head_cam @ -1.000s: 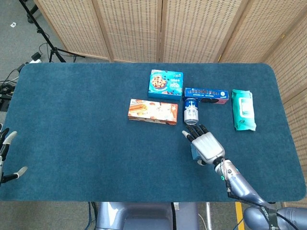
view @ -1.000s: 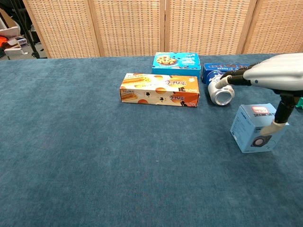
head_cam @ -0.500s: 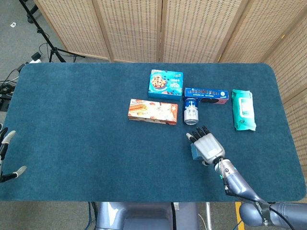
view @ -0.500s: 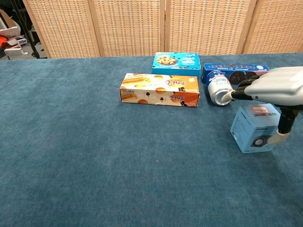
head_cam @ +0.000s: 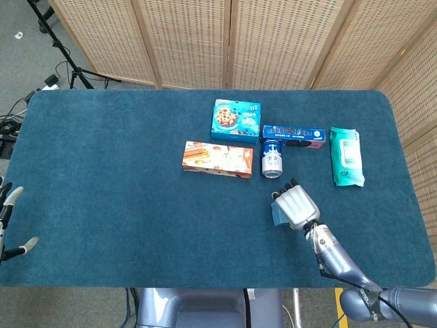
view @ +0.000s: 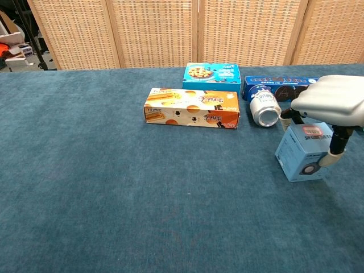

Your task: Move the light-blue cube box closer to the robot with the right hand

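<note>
The light-blue cube box (head_cam: 278,214) (view: 301,156) stands on the blue table cloth, right of centre and just in front of a lying can. My right hand (head_cam: 296,205) (view: 335,101) lies on top of it, the fingers curled down over its far edge. The thumb (view: 332,151) presses on the box's near side, so the hand grips the box. In the head view the hand hides most of the box. My left hand (head_cam: 9,220) shows only at the far left edge, off the table, with its fingers apart and nothing in it.
Close behind the cube lies a blue-and-white soda can (head_cam: 272,164) (view: 265,108). Further back are a dark-blue cookie pack (head_cam: 292,136), a blue cookie box (head_cam: 235,120) and an orange biscuit box (head_cam: 217,158). A green wipes pack (head_cam: 345,156) lies to the right.
My right hand's fingers, stretched out above the box a second ago, have curled down over its far edge. The box has shifted slightly left in the chest view.
</note>
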Robot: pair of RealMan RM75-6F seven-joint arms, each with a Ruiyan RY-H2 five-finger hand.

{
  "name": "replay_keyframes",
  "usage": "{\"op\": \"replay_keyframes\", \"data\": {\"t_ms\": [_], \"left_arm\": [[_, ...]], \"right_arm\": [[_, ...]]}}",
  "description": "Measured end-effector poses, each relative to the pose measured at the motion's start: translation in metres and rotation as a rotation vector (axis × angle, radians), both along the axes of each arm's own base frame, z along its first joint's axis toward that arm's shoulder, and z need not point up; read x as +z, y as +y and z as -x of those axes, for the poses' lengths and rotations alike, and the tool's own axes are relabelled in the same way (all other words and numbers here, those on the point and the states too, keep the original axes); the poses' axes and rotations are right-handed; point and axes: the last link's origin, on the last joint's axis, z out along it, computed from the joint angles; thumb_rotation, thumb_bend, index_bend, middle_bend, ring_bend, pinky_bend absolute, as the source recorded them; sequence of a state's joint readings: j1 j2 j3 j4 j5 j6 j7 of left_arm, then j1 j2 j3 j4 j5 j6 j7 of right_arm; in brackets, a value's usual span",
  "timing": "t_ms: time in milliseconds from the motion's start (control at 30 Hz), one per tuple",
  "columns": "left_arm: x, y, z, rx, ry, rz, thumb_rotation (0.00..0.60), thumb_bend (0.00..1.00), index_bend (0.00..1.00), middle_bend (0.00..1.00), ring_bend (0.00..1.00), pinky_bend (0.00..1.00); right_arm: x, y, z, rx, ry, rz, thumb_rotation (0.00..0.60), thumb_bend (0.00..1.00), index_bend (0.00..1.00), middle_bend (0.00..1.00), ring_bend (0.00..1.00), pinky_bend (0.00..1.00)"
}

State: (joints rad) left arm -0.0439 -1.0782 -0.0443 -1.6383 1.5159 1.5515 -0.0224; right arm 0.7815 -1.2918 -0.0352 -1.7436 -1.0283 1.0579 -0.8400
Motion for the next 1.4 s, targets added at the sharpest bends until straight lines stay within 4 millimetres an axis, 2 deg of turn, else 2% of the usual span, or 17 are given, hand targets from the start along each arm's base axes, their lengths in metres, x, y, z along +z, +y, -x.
{"op": "replay_keyframes", "data": {"t_ms": [233, 467, 600, 733, 867, 1033, 1067, 1100, 1200, 1233, 1400], "left_arm": [[0.0, 0.0, 0.0, -0.003, -0.003, 0.005, 0.6, 0.0, 0.0, 0.0, 0.0, 0.0], [-0.002, -0.002, -0.003, -0.009, -0.004, 0.011, 0.6, 0.0, 0.0, 0.0, 0.0, 0.0], [-0.004, -0.003, -0.004, -0.01, -0.001, 0.015, 0.6, 0.0, 0.0, 0.0, 0.0, 0.0], [-0.005, -0.003, -0.004, -0.01, 0.002, 0.02, 0.6, 0.0, 0.0, 0.0, 0.0, 0.0], [-0.006, -0.003, -0.005, -0.009, 0.003, 0.021, 0.6, 0.0, 0.0, 0.0, 0.0, 0.0], [-0.007, -0.002, -0.004, -0.008, 0.009, 0.025, 0.6, 0.0, 0.0, 0.0, 0.0, 0.0], [-0.007, -0.002, -0.004, -0.008, 0.011, 0.025, 0.6, 0.0, 0.0, 0.0, 0.0, 0.0], [-0.007, -0.002, -0.004, -0.008, 0.013, 0.024, 0.6, 0.0, 0.0, 0.0, 0.0, 0.0], [-0.006, -0.002, -0.004, -0.007, 0.019, 0.018, 0.6, 0.0, 0.0, 0.0, 0.0, 0.0], [-0.006, -0.002, -0.004, -0.007, 0.019, 0.016, 0.6, 0.0, 0.0, 0.0, 0.0, 0.0], [-0.007, -0.003, -0.005, -0.012, 0.019, 0.015, 0.6, 0.0, 0.0, 0.0, 0.0, 0.0]], "right_arm": [[0.009, 0.0, 0.0, -0.055, -0.178, 0.0, 0.6, 0.32, 0.45, 0.52, 0.35, 0.26], [0.017, -0.002, 0.014, -0.19, -0.548, -0.042, 0.6, 0.4, 0.46, 0.53, 0.35, 0.27], [0.017, -0.003, 0.034, -0.277, -0.792, -0.074, 0.6, 0.41, 0.46, 0.53, 0.35, 0.27], [0.01, -0.002, 0.059, -0.333, -0.961, -0.089, 0.6, 0.44, 0.46, 0.53, 0.35, 0.27], [-0.004, 0.002, 0.085, -0.336, -1.033, -0.085, 0.6, 0.45, 0.46, 0.53, 0.35, 0.27], [-0.018, 0.01, 0.102, -0.301, -1.041, -0.077, 0.6, 0.45, 0.46, 0.51, 0.35, 0.27], [-0.019, 0.011, 0.104, -0.294, -1.037, -0.076, 0.6, 0.45, 0.44, 0.48, 0.33, 0.27], [-0.02, 0.012, 0.108, -0.282, -1.02, -0.077, 0.6, 0.45, 0.38, 0.4, 0.28, 0.27], [-0.022, 0.018, 0.112, -0.272, -0.984, -0.113, 0.6, 0.42, 0.08, 0.08, 0.04, 0.21], [-0.023, 0.02, 0.114, -0.276, -0.97, -0.129, 0.6, 0.41, 0.02, 0.02, 0.0, 0.16], [-0.008, 0.027, 0.121, -0.259, -0.926, -0.138, 0.6, 0.33, 0.0, 0.0, 0.0, 0.1]]}}
